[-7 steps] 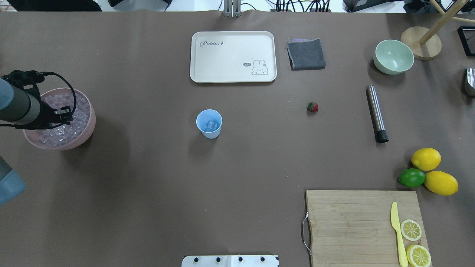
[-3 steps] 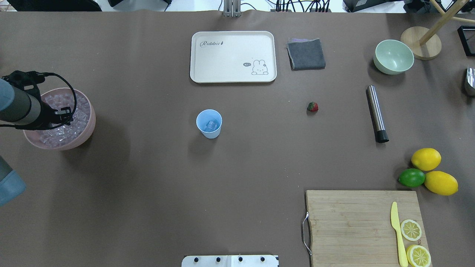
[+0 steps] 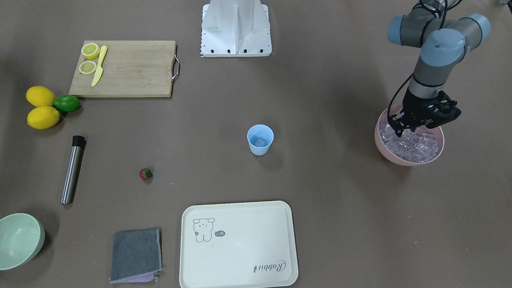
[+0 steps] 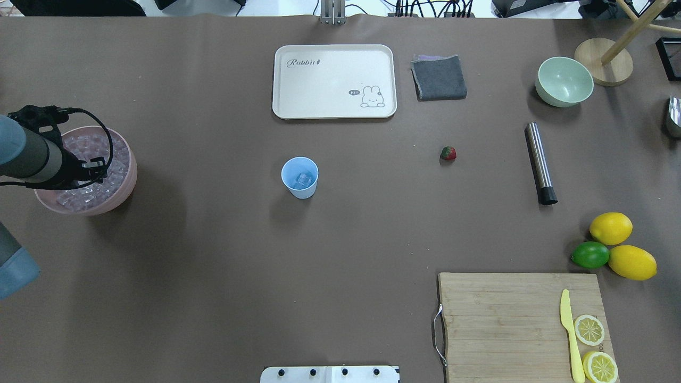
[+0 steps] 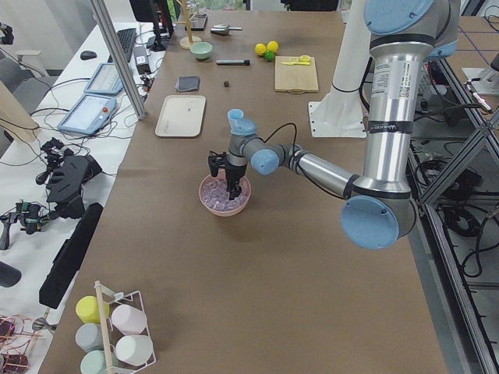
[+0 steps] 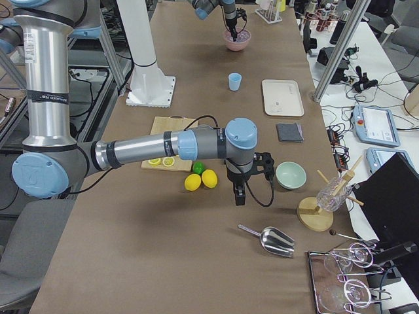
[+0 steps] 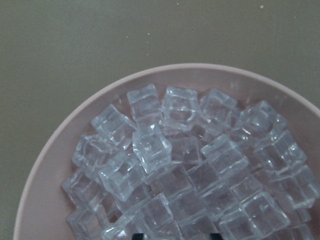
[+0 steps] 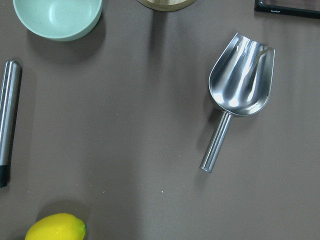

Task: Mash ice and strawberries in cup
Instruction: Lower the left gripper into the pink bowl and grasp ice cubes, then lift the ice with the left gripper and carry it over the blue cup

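Note:
The light-blue cup stands mid-table with one ice cube inside it. More ice fills the pink bowl at the table's left end. My left gripper points down into that bowl; in the left wrist view its dark fingertips sit apart at the bottom edge, open among the cubes. The red strawberry lies alone on the table to the right of the cup. My right gripper hangs far off beside the lemons. It shows only in the exterior right view, where it is open.
A steel muddler lies right of the strawberry. A cream tray, grey cloth and pale-green bowl line the far side. Lemons and a lime sit by the cutting board. A metal scoop lies under the right wrist.
The left gripper has shifted slightly right and sunk a little lower over the ice in the pink bowl. Nothing else moved.

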Motion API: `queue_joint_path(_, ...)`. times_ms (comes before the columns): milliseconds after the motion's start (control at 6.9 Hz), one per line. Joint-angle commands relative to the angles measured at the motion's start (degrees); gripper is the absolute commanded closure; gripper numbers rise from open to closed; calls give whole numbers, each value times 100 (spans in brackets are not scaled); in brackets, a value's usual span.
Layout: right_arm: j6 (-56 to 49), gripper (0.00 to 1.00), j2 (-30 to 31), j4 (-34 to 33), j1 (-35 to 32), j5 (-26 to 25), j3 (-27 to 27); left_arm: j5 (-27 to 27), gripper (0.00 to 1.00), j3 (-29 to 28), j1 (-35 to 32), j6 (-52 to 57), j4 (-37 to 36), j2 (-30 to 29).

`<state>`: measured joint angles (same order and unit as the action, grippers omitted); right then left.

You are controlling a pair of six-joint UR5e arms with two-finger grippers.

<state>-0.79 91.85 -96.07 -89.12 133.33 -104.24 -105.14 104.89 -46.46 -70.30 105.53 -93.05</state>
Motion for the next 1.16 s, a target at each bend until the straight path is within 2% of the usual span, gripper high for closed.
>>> queue_joint_path(0, 0, 0, 0, 0, 0, 0, 0, 2, 53, -12, 5, 42, -6, 6)
queue_joint_path(145, 0, 0, 0, 0, 0, 0, 0, -7, 69, -12, 5, 51, 3, 15)
queue_joint_path(290, 0, 0, 0, 0, 0, 0, -8, -33, 100, 14, 5, 103, -14, 15)
queue_joint_path(580, 9, 0, -9, 0, 0, 0, -26, -51, 100, 49, -274, 1214, -50, 103)
queue_joint_path(1015, 9, 0, -17, -9, 0, 0, -26, -278, 100, 539, -741, 1317, -85, -72)
